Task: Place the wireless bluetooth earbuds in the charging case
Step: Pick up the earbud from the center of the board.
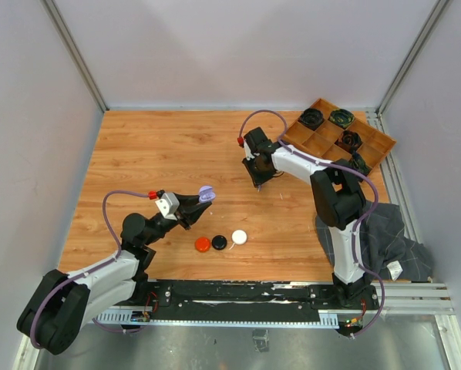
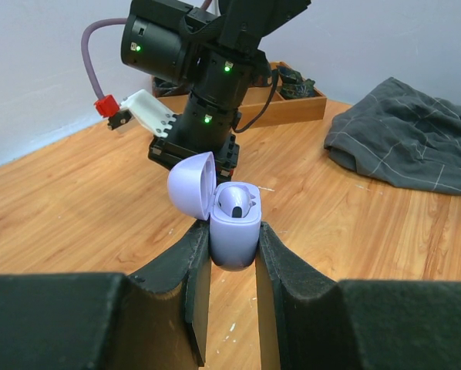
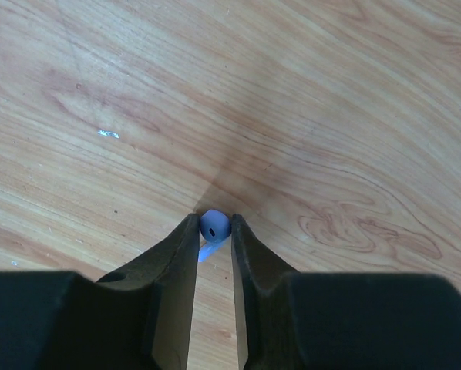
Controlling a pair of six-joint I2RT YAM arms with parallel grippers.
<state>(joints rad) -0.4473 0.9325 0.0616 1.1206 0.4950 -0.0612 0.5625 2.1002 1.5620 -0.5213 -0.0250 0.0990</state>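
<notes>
My left gripper (image 1: 203,198) is shut on the pale purple charging case (image 2: 234,231) and holds it upright above the table. Its lid (image 2: 192,185) is swung open to the left. One pale purple earbud (image 2: 232,202) sits in the case. In the left wrist view the left gripper (image 2: 230,243) pinches the case's lower body. My right gripper (image 1: 259,183) points down at the table's middle right. In the right wrist view, the right gripper (image 3: 213,219) has its fingertips pressed on both sides of a second pale purple earbud (image 3: 214,226), which lies on the wood with its stem between the fingers.
A red puck (image 1: 203,244), a black puck (image 1: 219,242) and a white puck (image 1: 239,237) lie in a row near the front. A wooden tray (image 1: 373,150) with black coiled bundles stands at the back right. A grey cloth (image 1: 388,239) lies at the right edge.
</notes>
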